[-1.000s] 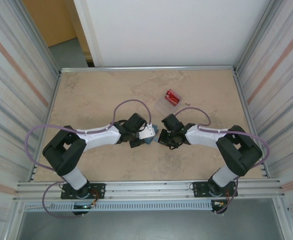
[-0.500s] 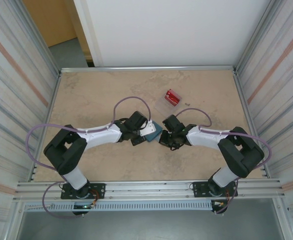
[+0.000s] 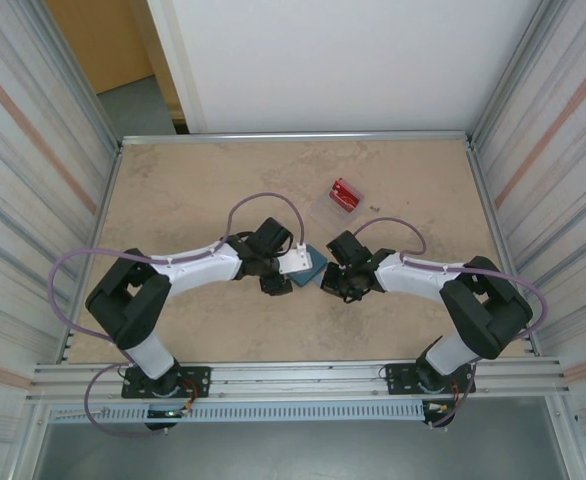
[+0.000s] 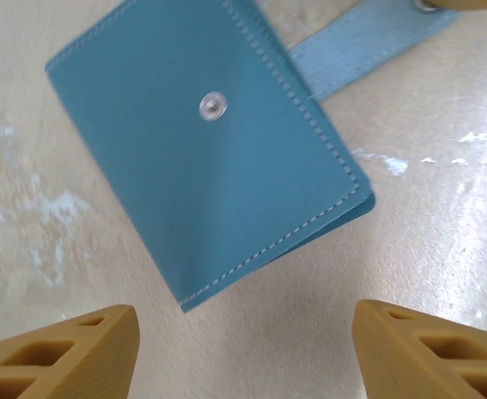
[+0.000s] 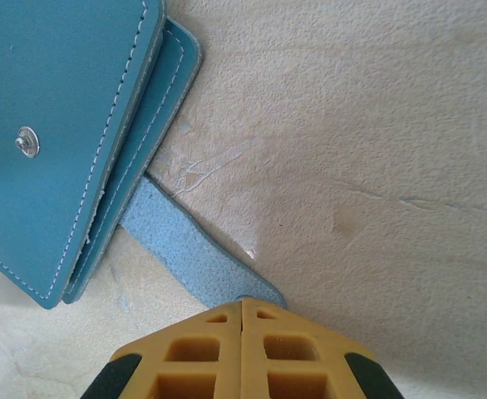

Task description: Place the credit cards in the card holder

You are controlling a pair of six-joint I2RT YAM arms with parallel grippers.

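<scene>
Card holder (image 4: pixel 218 158): a small, flat, teal-blue folding wallet with light stitching along its edges. It lies folded shut on the beige, stone-patterned table (image 3: pixel 193 200), near the middle of the work surface and between the two grippers. A round metal snap stud (image 4: pixel 213 105) sits on the upper cover. A lighter blue closing tab (image 5: pixel 195 249) is unfastened and runs flat along the table from the folded wallet toward the right arm.

Left gripper (image 4: pixel 243 332): the two tan fingers (image 4: pixel 69 353) are spread wide apart, with bare table between them. They hold nothing. The near corner of the card holder lies just ahead of the fingertips and does not touch them in the left wrist view.

Right gripper (image 5: pixel 242 312): the two tan fingers are pressed together, with only a thin seam between them. Their tips meet the free end of the closing tab. The views do not show whether the tab is pinched between the tips or merely lies under them. The body of the wallet lies just beside this gripper, apart from it.

Credit cards (image 3: pixel 345 194): small, glossy red rectangular cards, stacked together farther back on the table, well apart from the wallet and from both grippers. They rest at a clear plastic case (image 3: pixel 324 208); the top view is too small to show whether they lie in it or on it
</scene>
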